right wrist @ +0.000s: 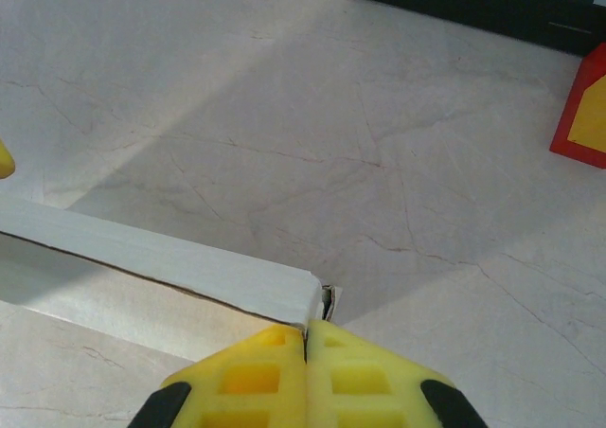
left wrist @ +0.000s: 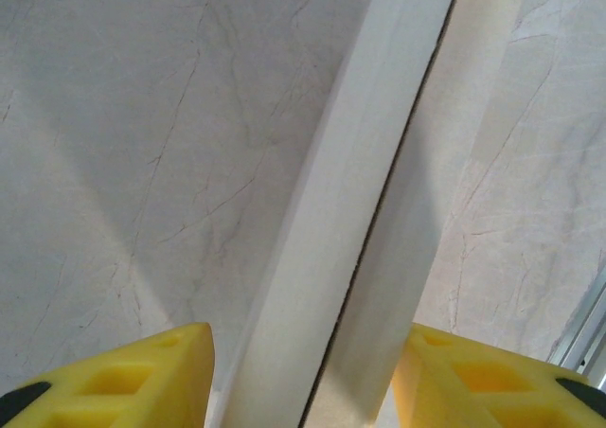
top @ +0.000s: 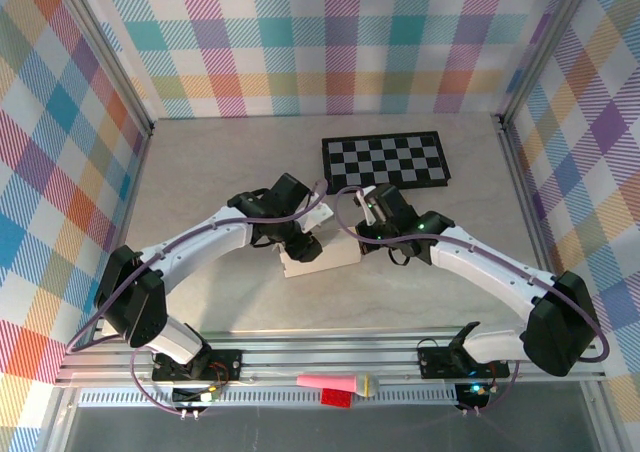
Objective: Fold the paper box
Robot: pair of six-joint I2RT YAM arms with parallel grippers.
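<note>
Seemingly bracing the slim white cardboard box (right wrist: 170,258), the right gripper (right wrist: 306,329) sits closed at its corner; left gripper (left wrist: 305,343) straddles it, parted.

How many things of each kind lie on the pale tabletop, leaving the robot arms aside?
Paper box: 1
Checkerboard mat: 1
Red-and-yellow piece, cut off at the picture's edge: 1
Total: 3

Left arm (top: 190,247) and right arm (top: 480,262) are showing white shells, black joints and trailing lilac cables; left gripper (left wrist: 303,390) and right gripper (right wrist: 306,352) are wearing yellow fingers (right wrist: 246,381) with black insets.
</note>
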